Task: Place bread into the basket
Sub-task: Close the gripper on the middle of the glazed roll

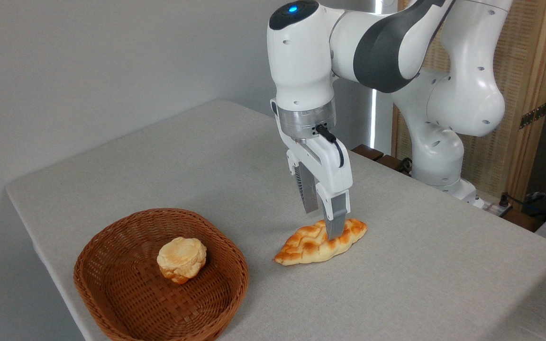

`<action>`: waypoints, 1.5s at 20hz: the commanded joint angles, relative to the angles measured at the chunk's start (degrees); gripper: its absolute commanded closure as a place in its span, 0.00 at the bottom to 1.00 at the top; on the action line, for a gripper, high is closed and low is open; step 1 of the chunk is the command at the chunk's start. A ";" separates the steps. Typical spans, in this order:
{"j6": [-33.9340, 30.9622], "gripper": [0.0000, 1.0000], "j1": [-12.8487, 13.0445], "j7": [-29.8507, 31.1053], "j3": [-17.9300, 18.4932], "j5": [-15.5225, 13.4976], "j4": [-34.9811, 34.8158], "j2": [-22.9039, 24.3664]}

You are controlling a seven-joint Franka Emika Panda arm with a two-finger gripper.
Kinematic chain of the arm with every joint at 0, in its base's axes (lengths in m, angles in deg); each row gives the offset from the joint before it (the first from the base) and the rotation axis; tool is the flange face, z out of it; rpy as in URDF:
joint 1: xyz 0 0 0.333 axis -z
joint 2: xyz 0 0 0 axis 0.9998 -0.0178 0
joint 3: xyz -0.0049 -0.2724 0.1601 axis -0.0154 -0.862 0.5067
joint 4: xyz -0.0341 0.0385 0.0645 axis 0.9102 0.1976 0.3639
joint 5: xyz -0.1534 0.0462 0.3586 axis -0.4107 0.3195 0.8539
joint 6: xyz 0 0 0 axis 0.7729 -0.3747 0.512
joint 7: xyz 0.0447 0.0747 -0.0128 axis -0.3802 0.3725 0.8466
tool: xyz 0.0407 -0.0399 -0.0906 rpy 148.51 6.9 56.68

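The gripper [323, 220] is lowered over the bread [315, 244], which lies on the worktop [420, 265] just right of the basket [112, 293] — fingers [335, 218] parted astride the loaf's middle, not yet seen closed, presumably for a balanced lift.

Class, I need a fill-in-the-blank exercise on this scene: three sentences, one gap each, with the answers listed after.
1. The round bun lies inside the ____.
2. The braided bread lies on the ____, right of the basket.
3. The gripper has one finger on each side of the ____.

Missing words: basket; table; bread
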 commanded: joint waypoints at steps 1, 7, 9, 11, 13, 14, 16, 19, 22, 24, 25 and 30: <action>1.07 0.00 0.37 -1.48 0.47 0.97 -1.68 0.93; 1.86 0.00 0.37 -1.56 0.47 3.25 -2.57 0.93; 1.86 0.00 0.37 -1.65 0.47 3.25 -2.57 0.84; 1.86 0.00 0.37 -1.74 0.47 3.34 -2.57 0.93; 1.86 0.00 0.37 -1.74 0.47 3.34 -2.57 0.93; 2.04 0.00 0.37 -1.74 0.47 3.34 -2.57 0.93; 2.21 0.00 0.37 -1.65 0.47 3.34 -2.57 0.84; 3.79 0.00 0.37 -1.65 0.47 3.34 -3.62 0.75; 6.16 0.00 0.37 -1.65 0.47 3.25 -4.85 0.75; 7.22 0.00 0.37 -1.65 0.47 3.25 -5.38 0.75; 7.40 0.00 0.37 -1.65 0.47 3.34 -5.46 0.67; 9.51 0.21 0.37 -1.65 0.47 3.25 -6.17 0.67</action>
